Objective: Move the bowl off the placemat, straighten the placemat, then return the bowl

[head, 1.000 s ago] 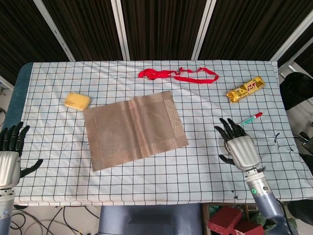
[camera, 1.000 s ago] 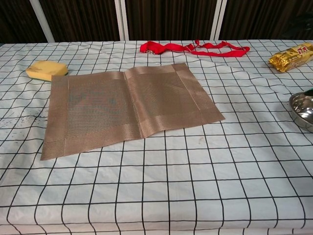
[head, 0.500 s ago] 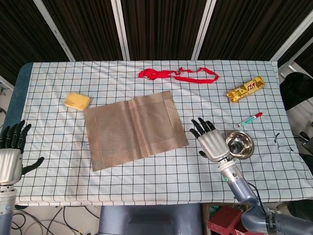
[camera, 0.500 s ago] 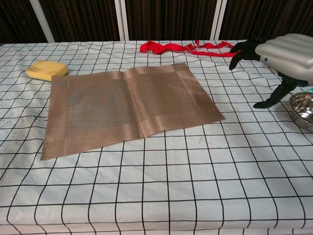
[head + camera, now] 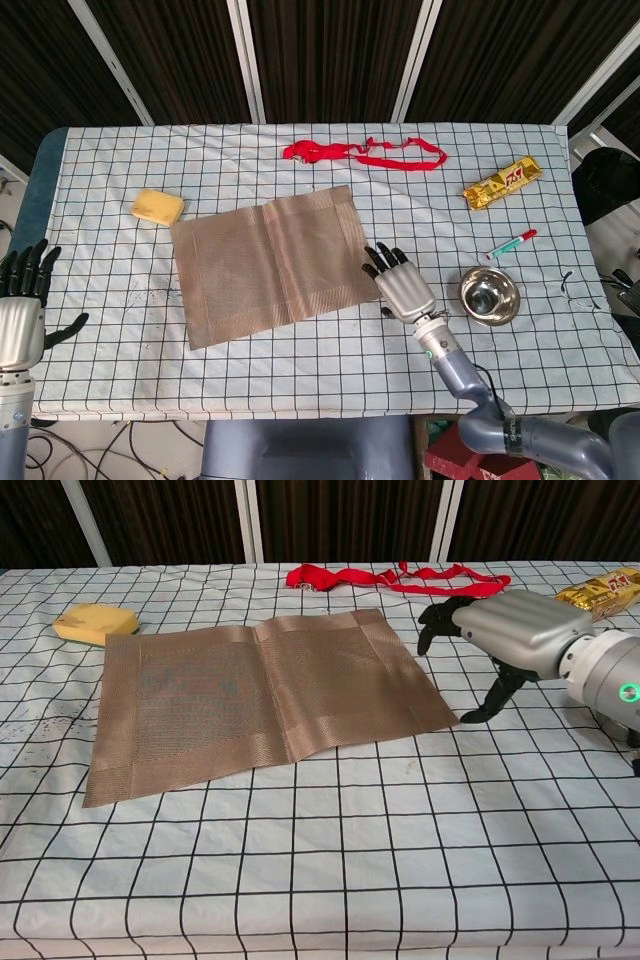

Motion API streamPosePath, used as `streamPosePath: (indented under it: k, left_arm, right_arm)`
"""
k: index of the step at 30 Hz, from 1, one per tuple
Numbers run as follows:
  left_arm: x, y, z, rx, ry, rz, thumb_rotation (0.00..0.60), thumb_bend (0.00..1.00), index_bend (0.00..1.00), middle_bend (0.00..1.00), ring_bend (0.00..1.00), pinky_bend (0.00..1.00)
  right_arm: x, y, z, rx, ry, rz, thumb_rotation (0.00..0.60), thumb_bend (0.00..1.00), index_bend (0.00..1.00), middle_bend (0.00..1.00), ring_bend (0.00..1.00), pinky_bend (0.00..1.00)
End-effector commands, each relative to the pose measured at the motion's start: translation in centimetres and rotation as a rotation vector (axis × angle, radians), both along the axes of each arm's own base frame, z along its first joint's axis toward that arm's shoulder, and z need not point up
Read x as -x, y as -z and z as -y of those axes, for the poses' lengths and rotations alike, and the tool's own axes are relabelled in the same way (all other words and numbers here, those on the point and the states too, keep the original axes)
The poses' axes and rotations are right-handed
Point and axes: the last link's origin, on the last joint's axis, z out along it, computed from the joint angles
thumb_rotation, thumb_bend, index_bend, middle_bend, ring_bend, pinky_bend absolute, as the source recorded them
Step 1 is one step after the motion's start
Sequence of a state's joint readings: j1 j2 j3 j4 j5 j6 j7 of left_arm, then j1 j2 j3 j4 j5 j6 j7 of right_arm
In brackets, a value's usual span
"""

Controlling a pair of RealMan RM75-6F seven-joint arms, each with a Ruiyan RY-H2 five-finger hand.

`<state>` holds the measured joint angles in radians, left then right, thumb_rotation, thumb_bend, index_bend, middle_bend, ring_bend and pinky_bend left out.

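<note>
A brown woven placemat (image 5: 271, 263) (image 5: 250, 692) lies askew in the middle of the checked table, its right side turned toward the back. The steel bowl (image 5: 489, 295) sits on the cloth to its right, off the mat; the chest view does not show it. My right hand (image 5: 400, 287) (image 5: 506, 633) hovers open, fingers spread, at the mat's near right corner, between mat and bowl. My left hand (image 5: 22, 315) is open, off the table's left edge, holding nothing.
A yellow sponge (image 5: 158, 206) (image 5: 94, 622) lies left of the mat. A red strap (image 5: 362, 153) (image 5: 390, 577) runs along the back. At the right are a gold snack packet (image 5: 502, 182) (image 5: 597, 593) and a marker pen (image 5: 511, 244).
My right hand has moved left from over the bowl to the mat's right corner, uncovering the bowl. The left hand and the mat have stayed put.
</note>
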<state>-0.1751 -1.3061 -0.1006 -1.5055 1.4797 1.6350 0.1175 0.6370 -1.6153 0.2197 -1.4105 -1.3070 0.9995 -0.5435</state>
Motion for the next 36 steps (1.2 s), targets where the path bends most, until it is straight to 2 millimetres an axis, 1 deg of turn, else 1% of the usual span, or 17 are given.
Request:
streamPosePath:
  k: [1, 9, 17, 36]
  left_arm:
    - [0.1, 0.0, -0.1, 0.001, -0.004, 0.0, 0.6, 0.04, 0.04, 0.0, 0.0, 0.0]
    - [0.2, 0.1, -0.4, 0.002, -0.019, -0.006, 0.6, 0.04, 0.04, 0.0, 0.0, 0.0]
    - [0.3, 0.2, -0.6, 0.0, -0.029, -0.006, 0.6, 0.04, 0.04, 0.0, 0.0, 0.0]
    - [0.4, 0.3, -0.7, 0.008, -0.037, 0.004, 0.6, 0.04, 0.04, 0.0, 0.0, 0.0]
  right_arm:
    - [-0.5, 0.7, 0.7, 0.009, -0.004, -0.011, 0.6, 0.01, 0.25, 0.08, 0.06, 0.17]
    - [-0.5, 2.0, 1.9, 0.006, 0.019, -0.025, 0.6, 0.01, 0.25, 0.08, 0.06, 0.17]
    - [0.4, 2.8, 2.7, -0.012, 0.058, -0.045, 0.6, 0.01, 0.25, 0.08, 0.06, 0.17]
    - [1.5, 4.0, 2.9, -0.048, 0.103, -0.061, 0.6, 0.01, 0.25, 0.08, 0.06, 0.17]
